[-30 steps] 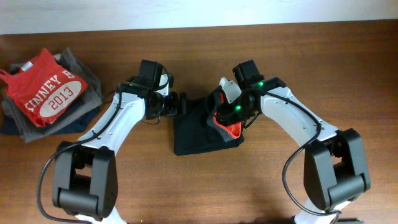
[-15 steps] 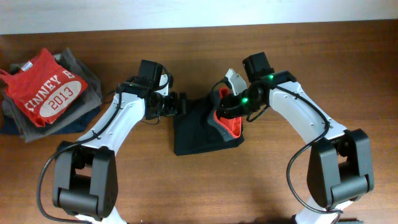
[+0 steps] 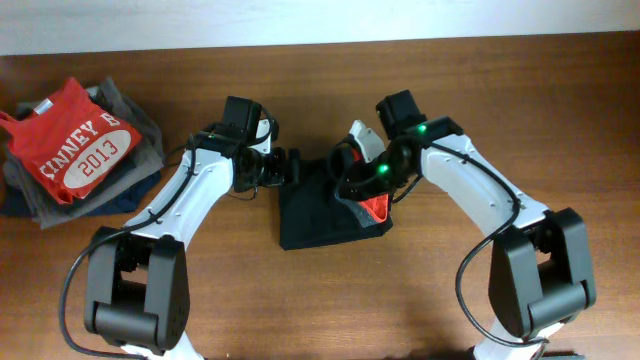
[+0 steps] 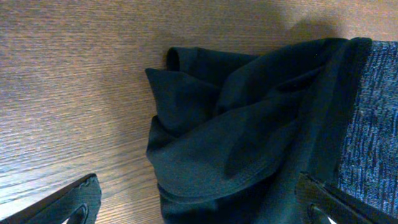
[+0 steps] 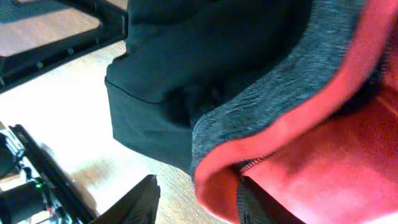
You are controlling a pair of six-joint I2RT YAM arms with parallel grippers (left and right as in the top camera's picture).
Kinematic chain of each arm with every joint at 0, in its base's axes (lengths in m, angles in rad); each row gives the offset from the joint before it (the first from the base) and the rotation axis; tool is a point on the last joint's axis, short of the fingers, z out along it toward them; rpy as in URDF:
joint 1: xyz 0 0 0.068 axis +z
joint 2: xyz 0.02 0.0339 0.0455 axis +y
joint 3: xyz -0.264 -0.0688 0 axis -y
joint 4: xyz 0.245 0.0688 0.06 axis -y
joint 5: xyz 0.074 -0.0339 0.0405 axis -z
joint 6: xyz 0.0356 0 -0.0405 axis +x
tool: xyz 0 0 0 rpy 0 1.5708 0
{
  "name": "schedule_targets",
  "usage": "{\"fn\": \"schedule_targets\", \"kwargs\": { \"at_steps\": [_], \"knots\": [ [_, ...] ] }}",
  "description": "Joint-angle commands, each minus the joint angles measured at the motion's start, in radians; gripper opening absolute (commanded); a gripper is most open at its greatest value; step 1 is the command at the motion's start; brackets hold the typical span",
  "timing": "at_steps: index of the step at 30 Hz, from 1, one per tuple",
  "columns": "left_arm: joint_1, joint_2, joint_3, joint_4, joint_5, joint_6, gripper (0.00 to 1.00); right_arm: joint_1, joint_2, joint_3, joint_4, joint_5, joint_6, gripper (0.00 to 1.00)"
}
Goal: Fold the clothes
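Brown wood-grain surface (image 3: 480,300), with a pale wall strip along its far side; no container stands on it. Black trousers (image 3: 315,225) lie at centre between the two arms, gathered into a compact, nearly square bundle with no marked long axis. The grey waistband (image 5: 273,93) with its red-orange edge (image 5: 292,127) runs near-to-far along the bundle's right side. Right tool (image 3: 352,180) is over that side; in its wrist view it is part-closed, with the turned-up waistband between its still-open fingers and red lining exposed: judged not yet a grasp. Left tool (image 3: 291,167) sits at the bundle's far-left corner, released, jaws fully spread. Its fingertips (image 4: 78,198) straddle a rumpled black fold lying directly ahead, not pinched. Judgement: the next move turns on gripping the waistband side, so the right arm is the working one and the left is placed to pin the opposite corner. Well apart at far left, a red T-shirt (image 3: 75,150) tops a stack of folded garments (image 3: 145,140), outside the task.
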Motion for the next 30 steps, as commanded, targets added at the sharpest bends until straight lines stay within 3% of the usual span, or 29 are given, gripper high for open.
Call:
{"fn": "schedule_targets", "kwargs": {
  "at_steps": [1,4,5,13,23,30],
  "knots": [
    [-0.006,-0.019,-0.012,0.002,-0.007,0.019,0.99,0.021,-0.011,-0.001,-0.001,0.087,0.035,0.44],
    [-0.006,-0.019,-0.012,0.002,-0.007,0.019,0.99,0.019,-0.003,-0.002,-0.001,0.095,0.037,0.11],
    [-0.006,-0.019,-0.012,0.002,-0.007,0.019,0.99,0.018,-0.003,-0.002,-0.002,0.104,0.037,0.04],
    [-0.013,-0.019,-0.012,-0.006,-0.006,0.019,0.99,-0.025,-0.002,-0.005,-0.091,0.436,0.188,0.04],
    [-0.114,-0.019,-0.012,0.046,-0.002,0.079,0.99,-0.052,-0.002,-0.148,-0.038,0.494,0.222,0.04],
    [-0.192,-0.018,-0.012,0.092,-0.096,0.087,0.99,-0.054,-0.002,-0.210,0.008,0.514,0.232,0.05]
  ]
}}
